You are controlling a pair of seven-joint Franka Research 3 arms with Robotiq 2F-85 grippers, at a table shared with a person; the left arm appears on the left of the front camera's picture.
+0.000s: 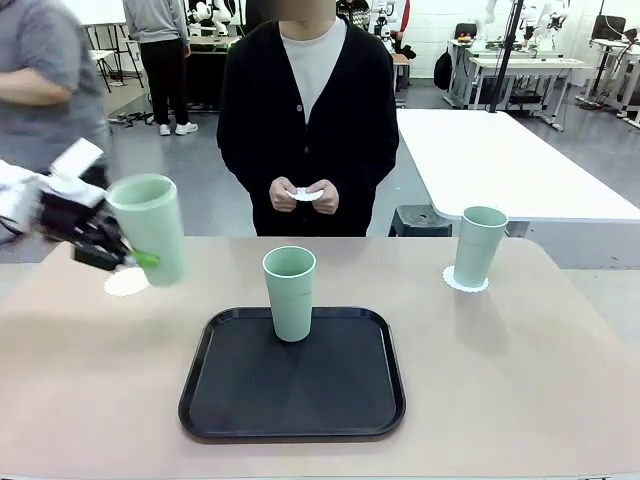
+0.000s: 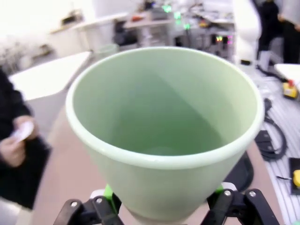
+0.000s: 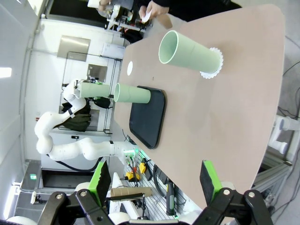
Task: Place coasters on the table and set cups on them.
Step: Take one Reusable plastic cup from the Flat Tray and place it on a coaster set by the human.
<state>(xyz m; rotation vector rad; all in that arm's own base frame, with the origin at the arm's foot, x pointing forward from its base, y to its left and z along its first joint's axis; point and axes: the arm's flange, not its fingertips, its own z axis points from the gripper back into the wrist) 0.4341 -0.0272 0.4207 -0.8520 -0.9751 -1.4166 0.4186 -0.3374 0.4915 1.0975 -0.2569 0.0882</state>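
Observation:
My left gripper (image 1: 128, 256) is shut on a mint-green cup (image 1: 150, 228) at the table's left, gripping its lower part. The cup is slightly tilted and is held in the air above a white coaster (image 1: 124, 283) lying on the beige table (image 1: 520, 380). In the left wrist view this cup (image 2: 164, 131) sits between my green pads (image 2: 108, 192). A second cup (image 1: 290, 293) stands upright on the black tray (image 1: 292, 400). A third cup (image 1: 480, 245) stands on a coaster (image 1: 462, 282) at the right. My right gripper (image 3: 154, 187) is open above the table's near right edge.
A person in a black cardigan stands at the far side and holds another coaster (image 1: 305, 194) in both hands. A white table (image 1: 500, 160) stands behind on the right. Bare tabletop lies in front of the tray and to both sides of it.

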